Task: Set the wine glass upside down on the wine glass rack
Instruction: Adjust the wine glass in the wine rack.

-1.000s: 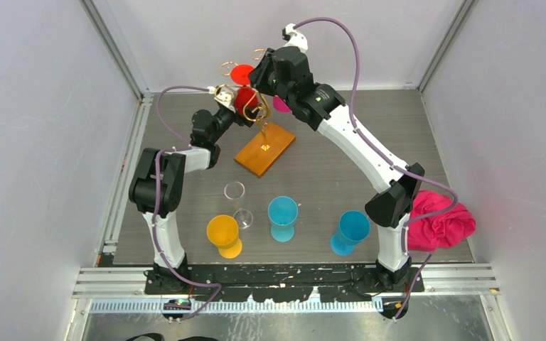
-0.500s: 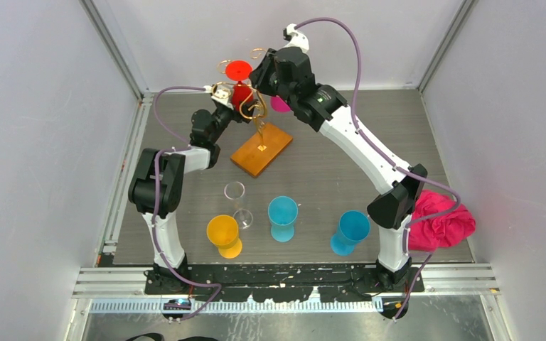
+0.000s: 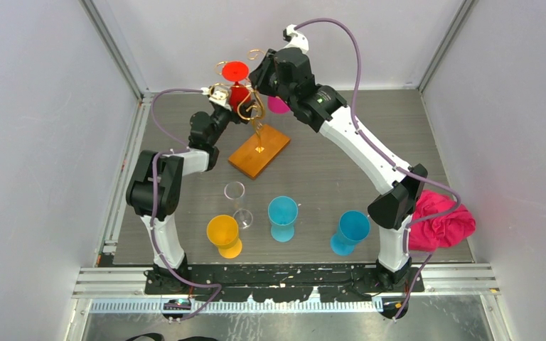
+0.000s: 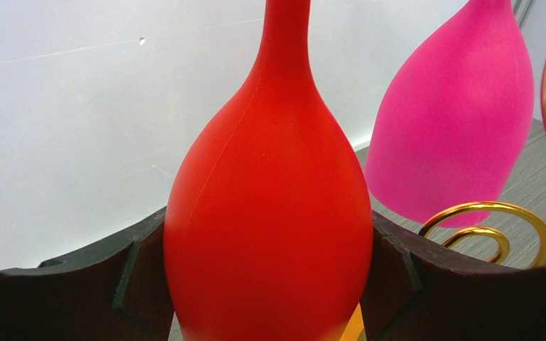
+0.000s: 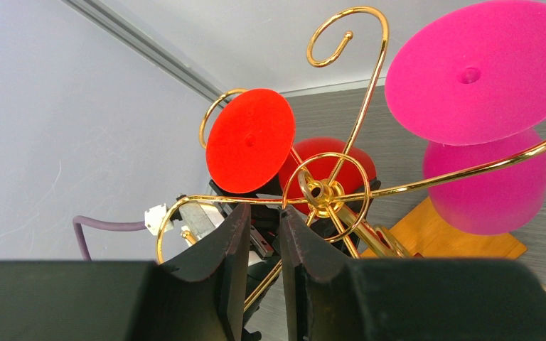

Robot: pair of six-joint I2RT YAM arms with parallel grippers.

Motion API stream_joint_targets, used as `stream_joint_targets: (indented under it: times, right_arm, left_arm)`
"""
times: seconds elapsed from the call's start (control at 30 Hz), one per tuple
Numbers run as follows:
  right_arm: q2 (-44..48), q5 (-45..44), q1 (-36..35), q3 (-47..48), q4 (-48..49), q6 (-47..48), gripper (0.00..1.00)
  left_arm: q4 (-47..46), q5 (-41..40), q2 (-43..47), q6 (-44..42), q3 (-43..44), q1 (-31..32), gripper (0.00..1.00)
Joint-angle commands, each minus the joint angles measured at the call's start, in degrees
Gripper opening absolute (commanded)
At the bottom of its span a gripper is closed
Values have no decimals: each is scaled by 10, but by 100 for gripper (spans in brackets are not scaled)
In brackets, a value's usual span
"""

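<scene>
Shifted slightly left with the wine glass rack (image 3: pixel 259 151), the inverted wine glass (image 4: pixel 270 213) is grasped by the left hand (image 4: pixel 266 280); right hand (image 5: pixel 263 241) grip unclear.

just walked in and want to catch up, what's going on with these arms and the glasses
The left pincer holds a red wine glass upside down by its bowl, up among the gold arms of the wine glass rack. Whether its foot is seated on an arm is unclear. The right pincer sits at the rack's top, jaws nearly together. A pink glass already hangs there upside down.
</scene>
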State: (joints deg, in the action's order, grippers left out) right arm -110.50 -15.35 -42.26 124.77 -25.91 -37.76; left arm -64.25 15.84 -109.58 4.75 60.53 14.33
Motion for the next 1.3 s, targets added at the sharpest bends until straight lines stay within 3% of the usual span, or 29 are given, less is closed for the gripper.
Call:
stream_joint_targets:
  times: [0.0, 0.67, 1.27]
  right_arm:
    - [42, 1, -1, -5, 30, 7, 28]
    - [51, 0, -2, -23, 45, 11, 28]
    - [49, 5, -1, -24, 49, 9, 28]
  left_arm:
    - [-82, -20, 44, 11, 1, -5, 75]
    - [-79, -61, 41, -44, -9, -4, 74]
    - [-76, -102, 44, -45, 13, 0, 74]
